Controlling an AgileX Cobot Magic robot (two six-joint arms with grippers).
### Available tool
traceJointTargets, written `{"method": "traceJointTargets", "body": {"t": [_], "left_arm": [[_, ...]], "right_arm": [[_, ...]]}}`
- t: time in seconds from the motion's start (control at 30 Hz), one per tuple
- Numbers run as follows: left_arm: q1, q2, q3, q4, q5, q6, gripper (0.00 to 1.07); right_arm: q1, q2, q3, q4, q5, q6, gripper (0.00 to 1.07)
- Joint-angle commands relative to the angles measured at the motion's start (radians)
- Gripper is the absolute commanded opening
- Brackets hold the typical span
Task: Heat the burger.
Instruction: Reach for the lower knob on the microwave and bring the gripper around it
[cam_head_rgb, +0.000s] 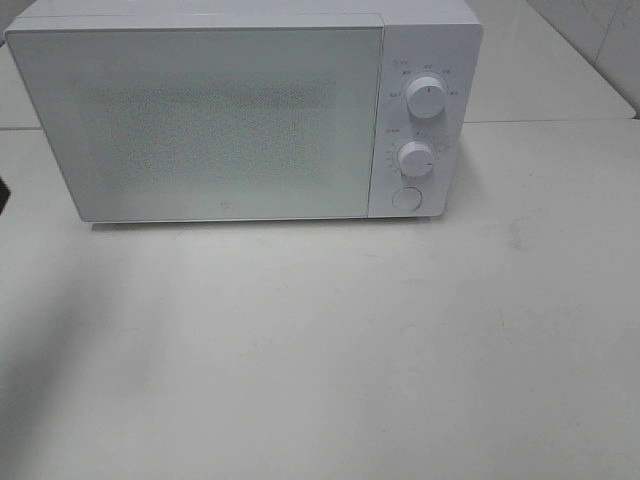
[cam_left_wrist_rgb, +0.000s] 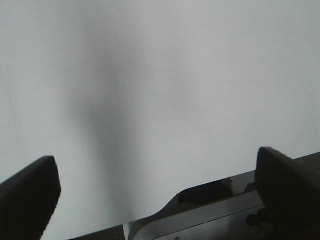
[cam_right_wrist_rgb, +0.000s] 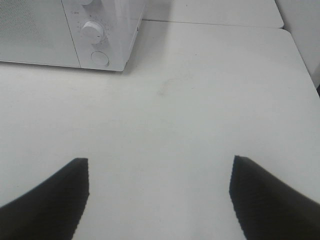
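Observation:
The burger is out of view in every frame. A white microwave (cam_head_rgb: 240, 110) stands at the back of the white table (cam_head_rgb: 320, 350) with its door shut; two knobs (cam_head_rgb: 425, 98) and a round button (cam_head_rgb: 406, 197) sit on its right panel. It also shows in the right wrist view (cam_right_wrist_rgb: 75, 35). A dark bit of my left gripper shows at the left edge of the exterior high view. My left gripper (cam_left_wrist_rgb: 155, 195) is open and empty over bare table. My right gripper (cam_right_wrist_rgb: 160, 197) is open and empty, in front of and to the right of the microwave.
A second white table surface (cam_head_rgb: 560, 70) lies behind the microwave on the right, with a seam between the two. The table's right edge (cam_right_wrist_rgb: 305, 65) shows in the right wrist view. A grey base part (cam_left_wrist_rgb: 210, 215) shows below the left gripper.

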Motion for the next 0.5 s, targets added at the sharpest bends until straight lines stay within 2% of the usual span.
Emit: {"method": "traceJointTargets", "body": {"t": [0.03,0.2,0.23,0.33,0.5], "left_arm": [[0.084,-0.104,0.068,0.030,0.042,-0.004,0.98],[0.135,-0.206,0.139,0.069,0.046,-0.014,0.98],[0.151,-0.267,0.176,0.071,0.047,-0.038,0.98],[0.154,-0.355,0.232,0.071,0.046,-0.048,0.98],[0.154,-0.509,0.323,0.097,0.039,-0.007,0.98]], "right_arm": [[-0.004,-0.027,0.002,0.002,-0.004,-0.001,0.75],[-0.004,-0.027,0.002,0.002,-0.004,-0.001,0.75],[-0.004,-0.027,0.002,0.002,-0.004,-0.001,0.75],[-0.004,-0.027,0.002,0.002,-0.004,-0.001,0.75],[-0.004,-0.027,0.002,0.002,-0.004,-0.001,0.75]]}}
